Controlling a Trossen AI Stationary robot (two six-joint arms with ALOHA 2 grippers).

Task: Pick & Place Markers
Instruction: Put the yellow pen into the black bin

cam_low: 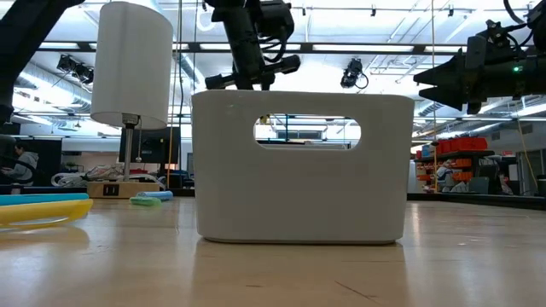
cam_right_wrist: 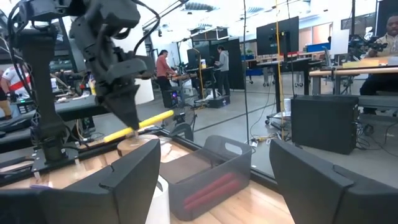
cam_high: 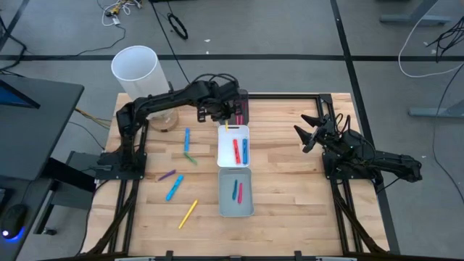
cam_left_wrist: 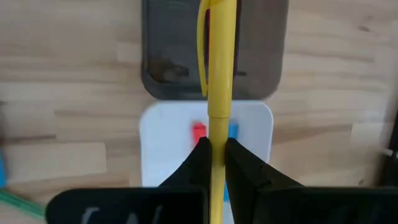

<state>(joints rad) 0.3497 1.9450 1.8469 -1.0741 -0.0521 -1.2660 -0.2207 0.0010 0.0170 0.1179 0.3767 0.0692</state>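
One yellow marker [cam_left_wrist: 221, 74] is pinched between the closed fingers [cam_left_wrist: 202, 163] of the left gripper [cam_high: 226, 114], held in the air above the far end of the white tray [cam_high: 224, 136], where that tray meets the dark tray [cam_high: 244, 100] beyond it. Inside the white tray lie a red marker [cam_high: 235, 150] and a blue marker [cam_high: 245, 150], side by side. Touching the white tray's near end is a grey tray [cam_high: 226, 206] holding another blue and red pair [cam_high: 237, 191]. On the wooden table [cam_high: 290, 181] to the left of the white tray lie loose markers: a blue one [cam_high: 186, 138], a green one [cam_high: 190, 157], a purple one [cam_high: 167, 175], another blue one [cam_high: 174, 188] and a yellow one [cam_high: 188, 213]. Farther left of the white tray stands a tall white cylinder [cam_high: 135, 71]. The right gripper [cam_high: 313, 129] waits well to the right of the white tray, its fingers spread wide and grasping nothing.
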